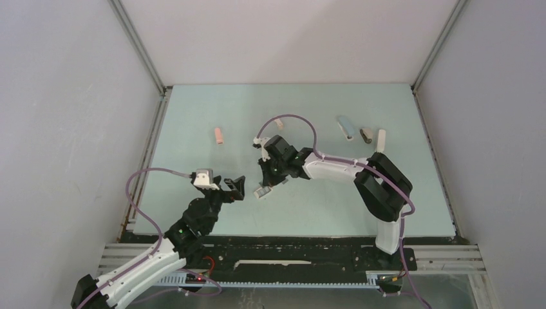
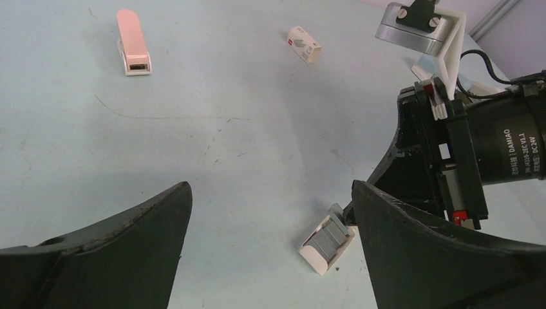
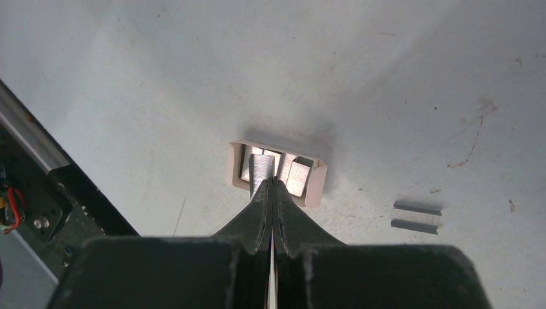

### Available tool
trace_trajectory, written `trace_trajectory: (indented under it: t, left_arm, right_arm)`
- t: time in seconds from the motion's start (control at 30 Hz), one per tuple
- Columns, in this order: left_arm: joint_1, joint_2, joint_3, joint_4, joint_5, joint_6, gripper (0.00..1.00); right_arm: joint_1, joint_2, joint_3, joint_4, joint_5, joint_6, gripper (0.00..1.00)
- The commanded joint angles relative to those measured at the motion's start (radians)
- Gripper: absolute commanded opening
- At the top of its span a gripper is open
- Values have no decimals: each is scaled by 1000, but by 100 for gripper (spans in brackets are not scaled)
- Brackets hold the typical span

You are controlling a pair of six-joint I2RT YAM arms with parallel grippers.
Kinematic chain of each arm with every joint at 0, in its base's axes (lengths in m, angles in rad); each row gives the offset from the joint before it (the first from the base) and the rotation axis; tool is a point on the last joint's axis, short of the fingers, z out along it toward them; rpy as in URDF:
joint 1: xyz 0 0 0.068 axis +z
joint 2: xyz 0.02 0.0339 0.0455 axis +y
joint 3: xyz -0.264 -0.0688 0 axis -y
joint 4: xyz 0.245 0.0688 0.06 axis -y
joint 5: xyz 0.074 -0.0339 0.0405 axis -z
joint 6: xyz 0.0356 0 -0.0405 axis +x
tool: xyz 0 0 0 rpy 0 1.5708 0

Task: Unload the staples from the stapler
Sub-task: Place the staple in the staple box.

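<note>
Your left pincer (image 2: 270, 188) hangs wide open just beside the small white tray (image 3: 317, 183), likely ready to steady it. The staples (image 3: 261, 165) lie inside that tray. Your right pincer (image 3: 272, 183), closed on a staple strip, points its tips in among them, probably to lift it out. One loose strip (image 3: 416, 216) lies on the table (image 3: 386, 77) nearby.

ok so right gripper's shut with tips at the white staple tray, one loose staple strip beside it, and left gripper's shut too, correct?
No: the left gripper is open, its fingers standing wide apart in the left wrist view. The rest holds: the right gripper is shut with tips at the white staple tray, one loose staple strip lying beside it.
</note>
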Motion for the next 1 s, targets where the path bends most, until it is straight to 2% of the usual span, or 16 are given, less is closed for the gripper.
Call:
trace_trajectory:
  t: [0.0,0.97]
  left_arm:
    - [7,-5,-17,22,-26,-11,100]
    - [11,-9,-18,20,-24,-13,100]
  right_arm:
    - [38,-3,7,0,119,36,0]
    - [79,45,15,-34,218,16,0]
